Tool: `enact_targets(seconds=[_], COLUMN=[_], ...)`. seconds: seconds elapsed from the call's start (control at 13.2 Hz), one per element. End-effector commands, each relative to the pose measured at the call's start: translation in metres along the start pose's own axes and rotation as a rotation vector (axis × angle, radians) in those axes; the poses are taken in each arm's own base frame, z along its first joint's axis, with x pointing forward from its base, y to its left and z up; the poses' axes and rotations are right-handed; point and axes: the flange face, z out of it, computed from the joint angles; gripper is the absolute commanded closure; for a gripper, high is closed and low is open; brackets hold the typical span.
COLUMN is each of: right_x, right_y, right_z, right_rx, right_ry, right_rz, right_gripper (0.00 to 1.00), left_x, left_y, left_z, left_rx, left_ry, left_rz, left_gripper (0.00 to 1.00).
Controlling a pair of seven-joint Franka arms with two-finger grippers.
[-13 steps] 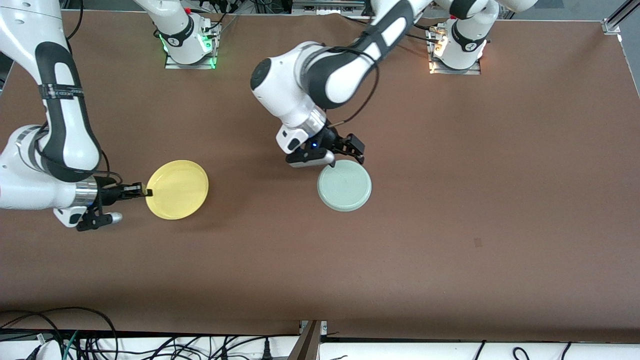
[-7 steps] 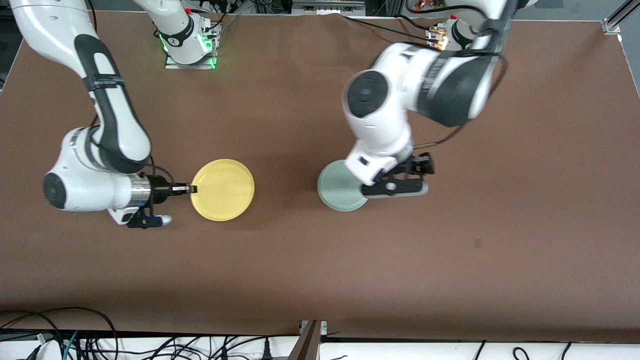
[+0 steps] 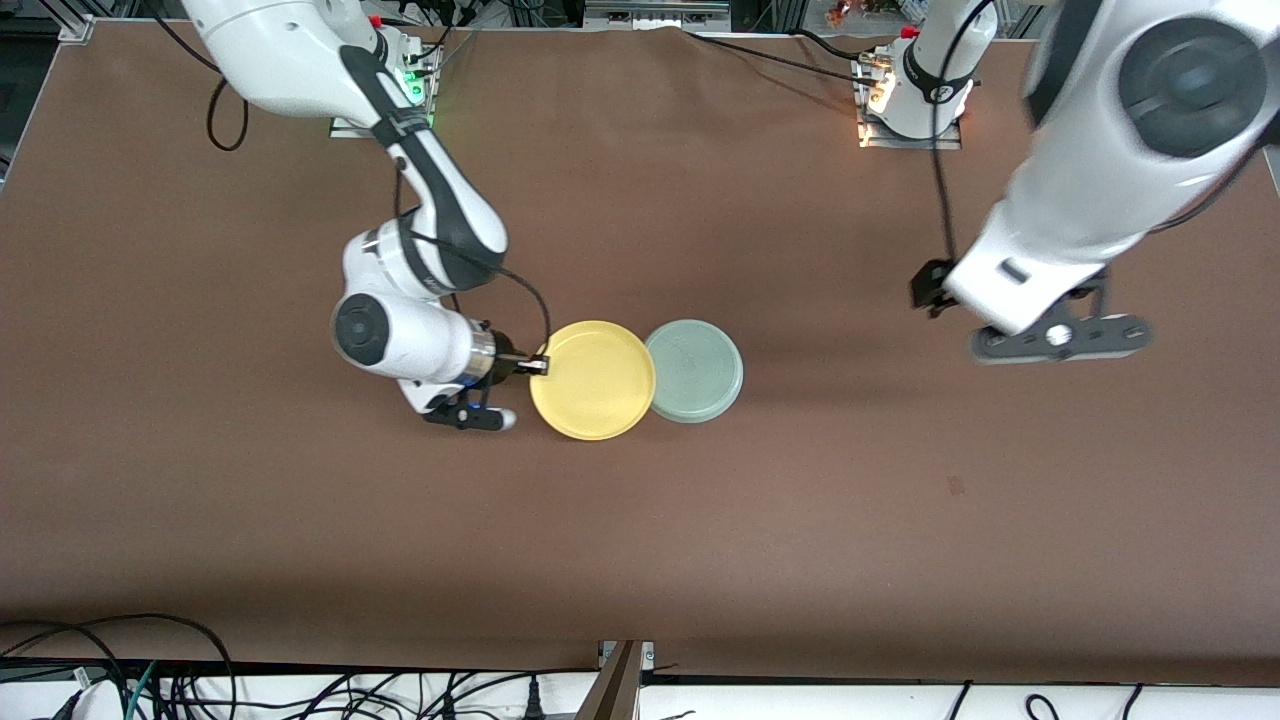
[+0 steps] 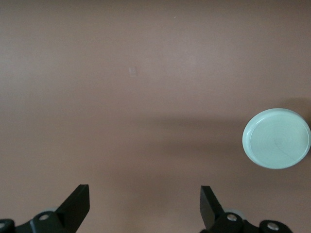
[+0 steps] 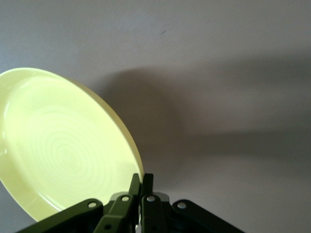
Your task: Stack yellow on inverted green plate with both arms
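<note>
The yellow plate (image 3: 593, 380) is held by its rim in my right gripper (image 3: 537, 366), which is shut on it. The plate hangs well above the table, right side up, beside the green plate (image 3: 697, 370); its edge overlaps the green plate's rim in the front view. The green plate lies upside down on the table. The right wrist view shows the right gripper (image 5: 142, 182) pinching the rim of the yellow plate (image 5: 63, 150). My left gripper (image 3: 1015, 298) is raised over bare table toward the left arm's end. It is open and empty (image 4: 144, 204), with the green plate (image 4: 277, 138) well off to one side.
The brown table (image 3: 640, 560) has a small dark mark (image 3: 955, 485) nearer the front camera than the left gripper. Cables lie along the front edge (image 3: 150, 680). The arm bases (image 3: 380, 90) stand at the back edge.
My right arm has carried the yellow plate across the table up to the green plate. My left arm has left the green plate, risen and swung away toward its own end.
</note>
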Motion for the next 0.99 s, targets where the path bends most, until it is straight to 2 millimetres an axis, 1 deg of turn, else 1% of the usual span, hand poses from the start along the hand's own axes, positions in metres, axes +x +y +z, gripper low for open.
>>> enact_targets(seconds=[0.0,0.08,0.15,0.23,0.3,0.46,0.53,0.68,0.76,0.83,0.91], right_x=[-0.029,-0.037,-0.041,-0.045,-0.051,-0.062,-0.066,-0.078,-0.078,-0.08,-0.079], right_y=[-0.04,-0.049,-0.061,-0.072,-0.081,-0.09,-0.093,-0.099,-0.102,-0.104,-0.102], right_z=[0.036,0.048,0.054,0.061,0.067,0.076,0.081,0.1,0.102,0.106,0.112], right_rx=[-0.018,-0.021,-0.012,-0.006,-0.008,-0.016,-0.022,-0.039,-0.028,-0.021,-0.025], right_ry=[0.0,-0.001,0.013,0.019,0.016,0.007,0.004,-0.006,0.008,0.021,0.019], right_rz=[0.022,0.025,0.036,0.044,0.038,0.022,0.027,0.018,0.014,0.009,0.011], right_gripper=[1.0,1.0,1.0,1.0,1.0,1.0,1.0,1.0,1.0,1.0,1.0], left_x=[-0.032,-0.04,-0.046,-0.048,-0.052,-0.063,-0.066,-0.058,-0.052,-0.048,-0.043], left_y=[-0.049,-0.062,-0.077,-0.089,-0.105,-0.124,-0.128,-0.131,-0.135,-0.143,-0.151], left_z=[-0.018,-0.02,-0.019,-0.012,-0.002,0.029,0.044,0.058,0.063,0.061,0.057], left_rx=[-0.058,-0.057,-0.058,-0.063,-0.068,-0.1,-0.105,-0.124,-0.147,-0.16,-0.162], left_ry=[-0.018,-0.017,-0.021,-0.01,0.012,0.059,0.076,0.068,0.056,0.059,0.067], left_rz=[-0.004,0.003,0.001,0.0,0.011,0.021,0.016,0.004,-0.015,-0.042,-0.055], left_gripper=[0.0,0.0,0.0,0.0,0.0,0.0,0.0,0.0,0.0,0.0,0.0])
